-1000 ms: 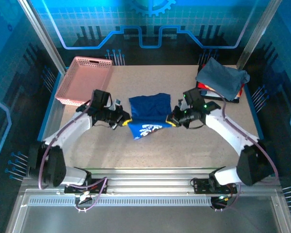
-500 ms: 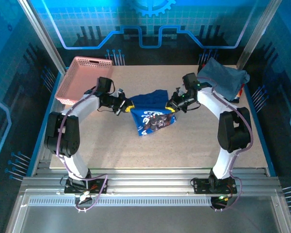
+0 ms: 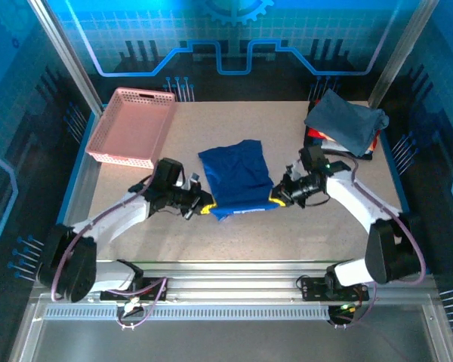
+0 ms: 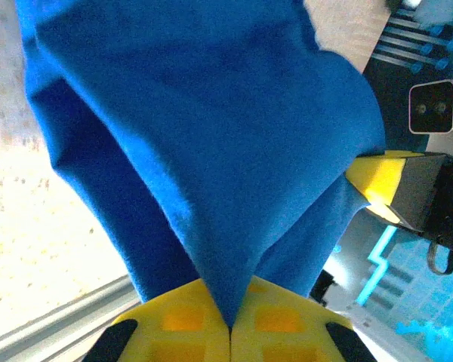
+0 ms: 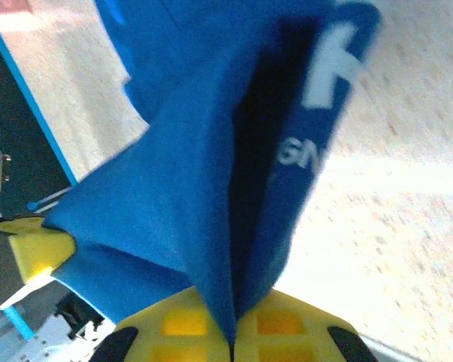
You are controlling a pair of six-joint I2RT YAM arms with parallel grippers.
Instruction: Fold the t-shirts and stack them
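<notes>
The royal-blue t-shirt (image 3: 236,177) is held up by its near edge over the middle of the table, plain side up. My left gripper (image 3: 204,208) is shut on its near-left corner and my right gripper (image 3: 274,198) is shut on its near-right corner. In the left wrist view the blue cloth (image 4: 211,136) runs down into the closed yellow fingertips (image 4: 189,320). The right wrist view has the cloth (image 5: 204,181) pinched the same way, with white lettering (image 5: 326,72) on an under layer. The slate grey-blue t-shirt (image 3: 346,121) lies crumpled at the back right.
A pink perforated basket (image 3: 132,124) stands at the back left. The grey-blue shirt rests on a red and black thing (image 3: 315,136) near the right edge. Bare tabletop (image 3: 234,241) stretches between the blue shirt and the near rail.
Both grippers swung away from me with the shirt's edge, then came back toward the near side. The printed graphic that faced up is now turned under, and the shirt is flatter.
</notes>
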